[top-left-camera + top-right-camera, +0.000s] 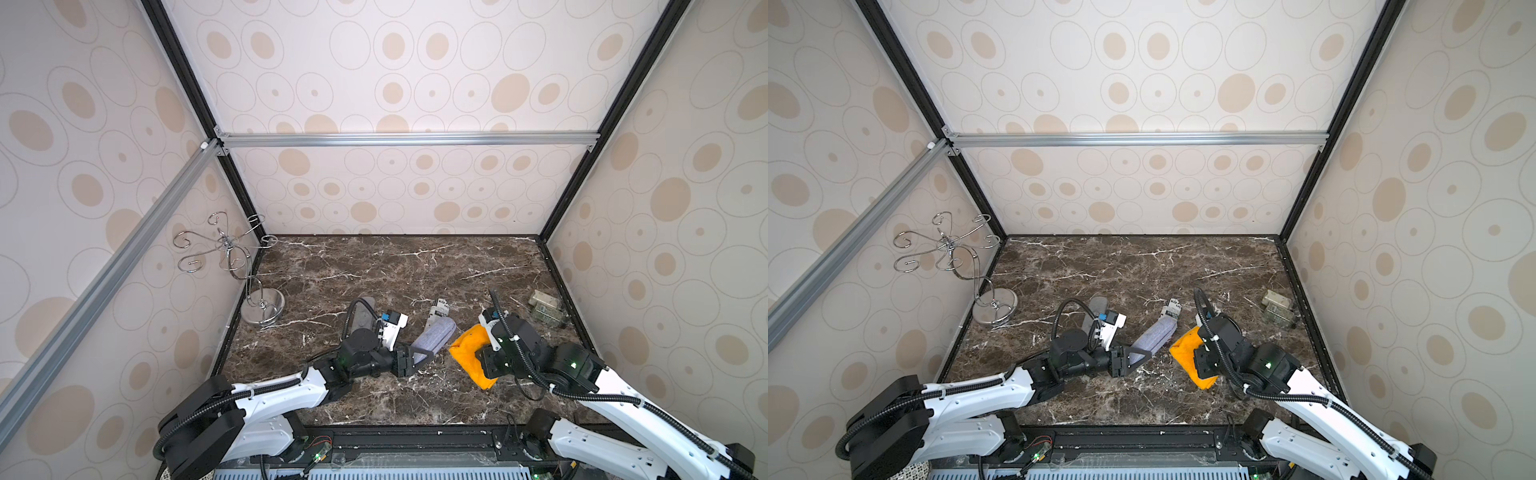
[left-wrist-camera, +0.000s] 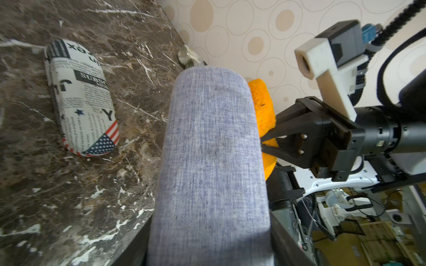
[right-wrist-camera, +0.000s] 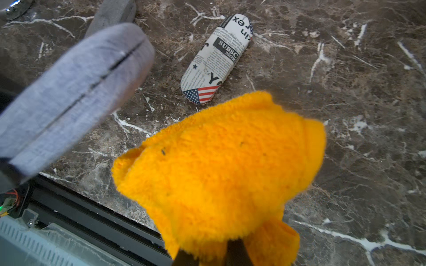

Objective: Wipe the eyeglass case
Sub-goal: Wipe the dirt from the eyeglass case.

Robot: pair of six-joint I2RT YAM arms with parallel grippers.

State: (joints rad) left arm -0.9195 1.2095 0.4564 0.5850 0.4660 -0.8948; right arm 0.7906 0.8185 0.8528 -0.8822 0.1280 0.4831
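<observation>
The left gripper [image 1: 426,354] clamps the grey fabric eyeglass case [image 1: 434,332] above the bench's [image 1: 374,270] front middle, long axis aimed at the far right corner. The right gripper [image 2: 264,141] pinches a fluffy orange cloth [image 1: 468,353] beside it.

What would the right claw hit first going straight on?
Probably the grey case in the left claw: the right claw, holding an orange cloth, points at its side. Depth unclear.

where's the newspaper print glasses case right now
In a top view the newspaper-print case lies on the marble table, just beyond the tip of the grey case in the left tool, near mid-table.
</observation>
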